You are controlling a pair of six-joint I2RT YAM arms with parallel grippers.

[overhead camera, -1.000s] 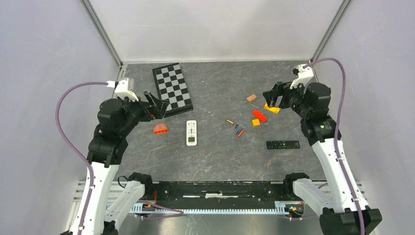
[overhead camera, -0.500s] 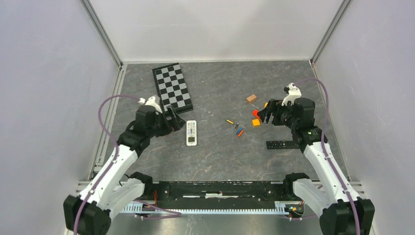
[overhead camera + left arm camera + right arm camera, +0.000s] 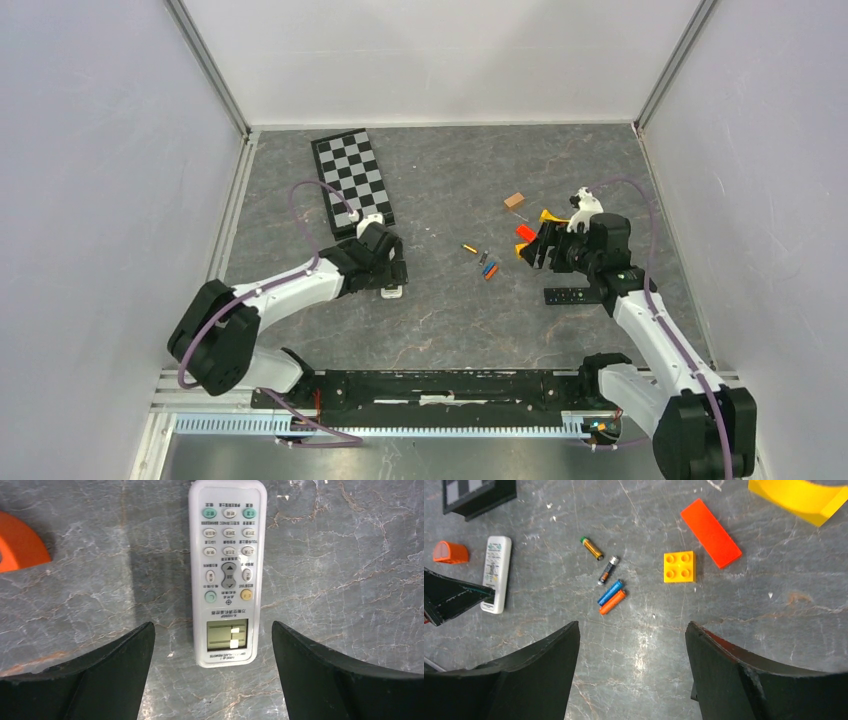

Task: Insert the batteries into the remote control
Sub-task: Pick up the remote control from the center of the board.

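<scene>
two pairs of jaws stand spread: left gripper [image 3: 212,630] should straddle the white remote [image 3: 227,555] squarely, right gripper [image 3: 631,627] centre over the blue battery [image 3: 610,592].

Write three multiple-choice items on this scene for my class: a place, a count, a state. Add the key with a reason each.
1. Where is the white remote? A) below the left gripper, between its open fingers B) by the far right wall C) by the arm bases
2. How many batteries lie loose? A) two B) four C) six
3. How does that remote lie? A) face down B) buttons up C) on its end
Key: 1 A, the left wrist view frames it between the fingers; 2 B, gold, black, blue and orange ones show; 3 B, its buttons and display face the camera.
</scene>
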